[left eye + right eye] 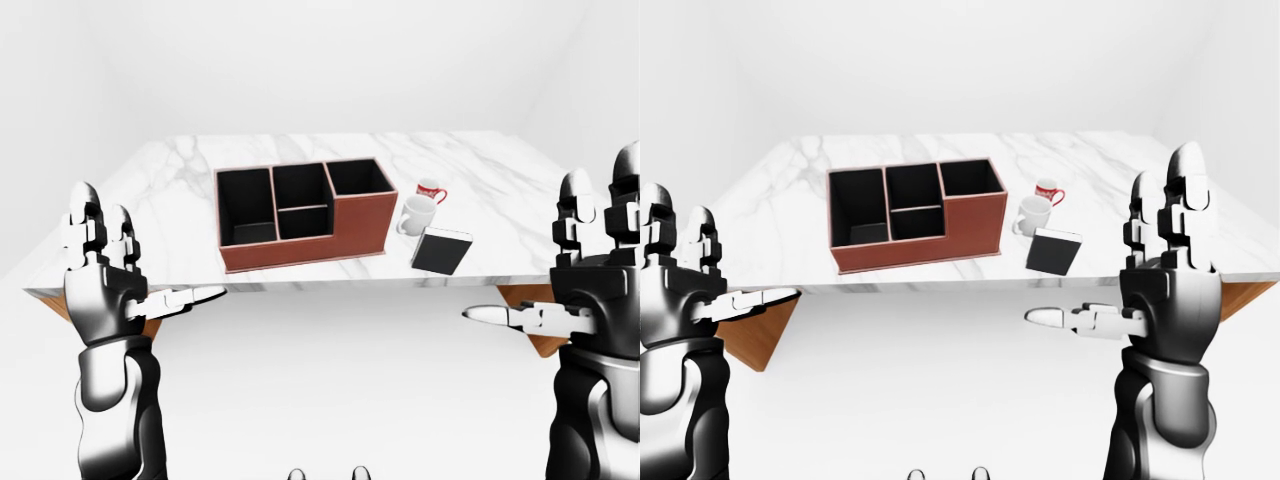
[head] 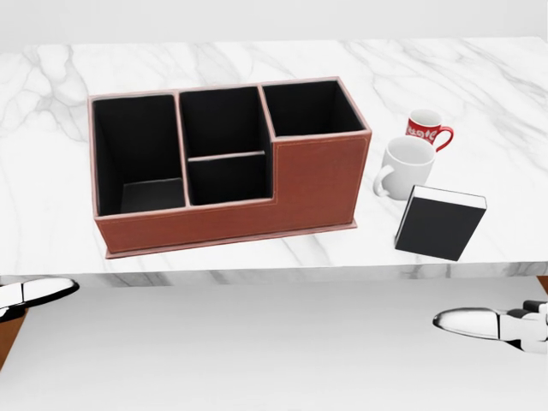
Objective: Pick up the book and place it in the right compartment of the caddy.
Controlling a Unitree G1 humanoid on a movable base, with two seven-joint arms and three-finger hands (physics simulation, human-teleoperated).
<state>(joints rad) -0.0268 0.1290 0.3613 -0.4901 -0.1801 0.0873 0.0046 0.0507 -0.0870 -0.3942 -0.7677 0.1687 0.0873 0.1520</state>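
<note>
A black book (image 2: 438, 223) with white page edges lies on the marble table (image 2: 479, 77), right of the brown caddy (image 2: 231, 163) and just below the white mug. The caddy has black-lined compartments; its right compartment (image 2: 310, 107) holds nothing. My left hand (image 1: 105, 270) is open, raised below the table's left edge. My right hand (image 1: 1160, 270) is open, raised below the table's right part, apart from the book.
A white mug (image 2: 404, 168) stands between the caddy and the book. A red mug (image 2: 426, 128) stands just above it. The table's near edge (image 2: 274, 274) runs across the head view. Wooden table supports (image 1: 755, 335) show under both ends.
</note>
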